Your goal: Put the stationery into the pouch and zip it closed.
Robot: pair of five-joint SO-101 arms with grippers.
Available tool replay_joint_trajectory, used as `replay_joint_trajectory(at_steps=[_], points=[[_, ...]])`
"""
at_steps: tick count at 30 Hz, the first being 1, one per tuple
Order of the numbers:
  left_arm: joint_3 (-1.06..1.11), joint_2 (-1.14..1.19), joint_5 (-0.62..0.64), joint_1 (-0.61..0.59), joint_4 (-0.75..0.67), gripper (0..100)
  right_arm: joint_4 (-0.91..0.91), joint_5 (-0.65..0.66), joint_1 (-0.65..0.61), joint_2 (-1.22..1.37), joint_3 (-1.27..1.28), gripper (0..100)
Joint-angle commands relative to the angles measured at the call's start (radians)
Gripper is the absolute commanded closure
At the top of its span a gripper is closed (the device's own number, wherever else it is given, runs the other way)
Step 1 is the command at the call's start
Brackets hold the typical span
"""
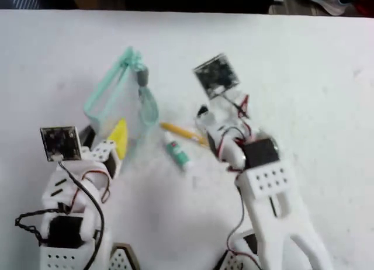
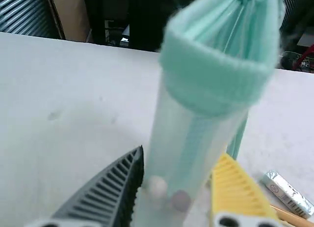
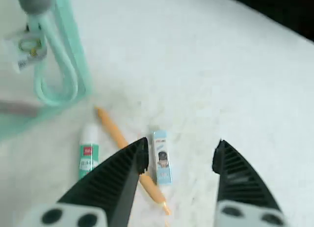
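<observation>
The left gripper point(image 2: 181, 156) sits at the table's point(image 1: 304, 65) near left and is clamped on the pouch point(image 1: 114, 92). Its black finger presses one side of the clear wall and its yellow finger point(image 1: 118, 138) the other. The pouch stands on edge with its teal-trimmed mouth away from the arm, and the left wrist view shows it rising up between the two fingers. A teal loop point(image 1: 149, 103) hangs from the pouch's far corner and lies on the table just beside it.

Right of the pouch, out on the table, lie the pencil point(image 1: 182, 132) and the glue stick point(image 1: 177, 152), close together but apart from the pouch. In the right wrist view an eraser point(image 3: 161, 157) lies just beside the pencil, on the side away from the glue stick.

The right gripper point(image 3: 180, 146) hangs over these pieces with its jaws spread wide and nothing between them. Its black finger overlaps the pencil in its own view.
</observation>
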Motion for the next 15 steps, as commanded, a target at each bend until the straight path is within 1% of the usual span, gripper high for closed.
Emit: replay_joint_trajectory(at_steps=[1,3,5,8,10,15], points=[[-0.005,-0.008,0.014,-0.015,-0.035,78,-0.024,0.126,-0.053,0.114,0.005,84.4],[-0.005,-0.008,0.014,-0.016,-0.035,78,-0.048,0.224,-0.087,0.194,0.003,86.5],[-0.006,-0.008,0.015,-0.021,-0.028,78,-0.099,0.269,-0.104,0.269,0.003,86.8],[-0.008,-0.008,0.017,-0.044,-0.028,78,-0.182,0.275,-0.105,0.383,0.003,86.8],[-0.008,-0.008,0.041,-0.050,-0.028,78,-0.223,0.278,-0.108,0.460,0.003,86.5],[-0.009,-0.008,0.051,-0.050,-0.029,78,-0.315,0.278,-0.110,0.601,-0.002,82.9]])
